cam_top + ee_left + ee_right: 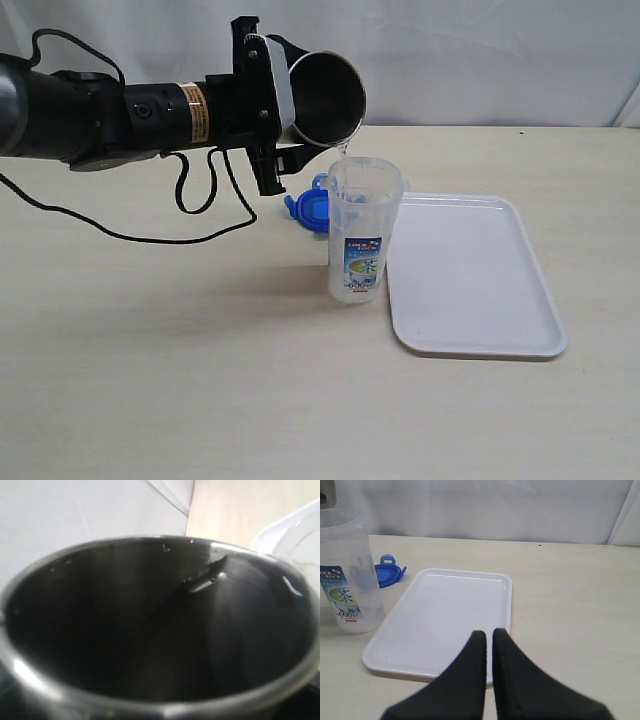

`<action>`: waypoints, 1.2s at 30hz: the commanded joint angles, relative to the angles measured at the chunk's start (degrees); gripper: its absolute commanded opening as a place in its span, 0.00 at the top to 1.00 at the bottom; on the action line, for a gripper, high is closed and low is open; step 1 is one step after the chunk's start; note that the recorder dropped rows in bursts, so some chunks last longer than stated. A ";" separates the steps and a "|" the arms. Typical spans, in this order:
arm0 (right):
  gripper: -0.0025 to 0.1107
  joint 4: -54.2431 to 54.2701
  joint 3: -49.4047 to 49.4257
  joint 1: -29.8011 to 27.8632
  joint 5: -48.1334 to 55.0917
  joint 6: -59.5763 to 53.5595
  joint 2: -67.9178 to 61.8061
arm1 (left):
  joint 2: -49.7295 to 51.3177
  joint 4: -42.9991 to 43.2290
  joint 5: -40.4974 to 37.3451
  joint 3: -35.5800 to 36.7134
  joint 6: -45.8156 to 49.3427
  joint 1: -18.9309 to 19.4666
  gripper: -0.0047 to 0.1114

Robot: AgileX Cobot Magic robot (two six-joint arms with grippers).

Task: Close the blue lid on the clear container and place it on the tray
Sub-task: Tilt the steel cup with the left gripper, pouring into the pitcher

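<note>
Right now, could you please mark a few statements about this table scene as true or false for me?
1. The clear container stands upright on the table, beside the tray. True.
2. The blue lid is snapped onto the container. False: it lies on the table behind the container, whose mouth is uncovered.
3. The left pincer holds a steel cup tilted over the container's mouth. True.
4. The right pincer is open. False: its jaws are shut, with nothing between them.
</note>
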State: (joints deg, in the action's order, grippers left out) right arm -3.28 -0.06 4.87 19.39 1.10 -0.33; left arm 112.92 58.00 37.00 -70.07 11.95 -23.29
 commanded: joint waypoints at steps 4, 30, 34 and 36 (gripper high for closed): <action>0.94 -0.58 0.06 -0.19 -0.04 0.18 0.33 | -1.29 -2.16 2.62 -0.98 0.45 -0.12 0.96; 0.94 -0.58 0.06 -0.19 -0.04 0.18 0.33 | -1.29 -2.16 2.36 -0.98 3.01 -0.12 0.96; 0.94 -0.58 0.06 -0.19 -0.04 0.18 0.33 | -1.29 -2.16 2.36 -0.98 3.01 -0.12 0.96; 0.94 -0.58 0.06 -0.19 -0.04 0.18 0.33 | -1.29 -2.16 2.36 -0.98 3.11 -0.12 0.96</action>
State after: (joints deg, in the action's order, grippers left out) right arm -3.28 -0.06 4.87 19.39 1.10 -0.33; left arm 112.92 58.00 36.67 -70.07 14.61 -23.29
